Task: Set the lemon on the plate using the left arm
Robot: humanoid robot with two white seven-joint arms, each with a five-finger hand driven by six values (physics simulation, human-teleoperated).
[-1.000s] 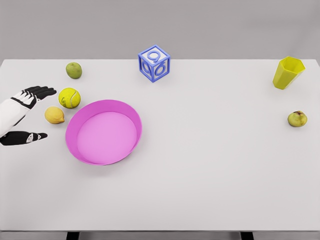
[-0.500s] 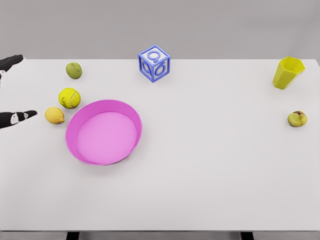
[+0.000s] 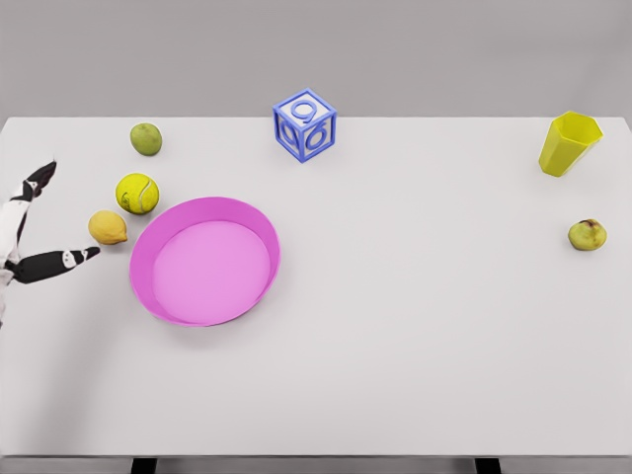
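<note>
A yellow lemon (image 3: 108, 227) lies on the white table just left of the pink plate (image 3: 259, 229), which is a shallow round dish. My left hand (image 3: 44, 222) enters at the left edge, fingers spread and holding nothing; one dark fingertip (image 3: 87, 254) reaches toward the lemon from the lower left without touching it, another points up near the edge. Most of the hand is cut off by the frame. The right arm does not show.
A yellow tennis ball (image 3: 137, 194) sits right behind the lemon, a green lime (image 3: 146, 139) farther back. A blue number cube (image 3: 305, 124) stands at the back centre. At the right are a yellow cup (image 3: 569, 143) and a greenish pear (image 3: 588, 235).
The left hand pulled back toward the left edge, nearly leaving view, then came back in lower with its fingers spread near the lemon. The lemon and other objects have not moved.
</note>
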